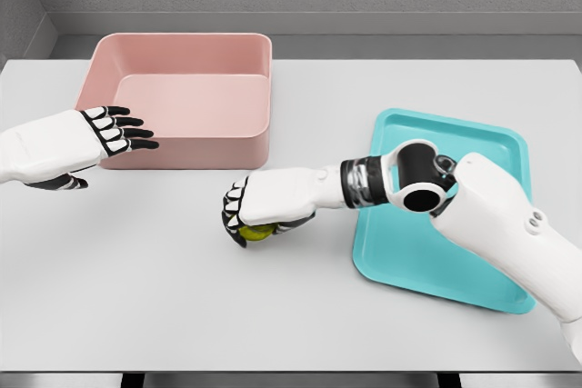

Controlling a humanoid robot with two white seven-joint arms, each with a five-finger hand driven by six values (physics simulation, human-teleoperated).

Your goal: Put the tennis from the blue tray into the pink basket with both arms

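A yellow-green tennis ball [256, 232] is held under my right hand [244, 220], whose fingers are curled around it just above the white table, left of the blue tray [427, 252]. The pink basket [186, 97] stands at the back left, open side up. My left hand [123, 131] hovers in front of the basket's left front corner, fingers spread and holding nothing. The ball is mostly hidden by the right hand's fingers and palm.
The white table [136, 297] stretches across the view, its front edge near the bottom. My right forearm [491, 215] crosses over the blue tray. A grey wall runs behind the table.
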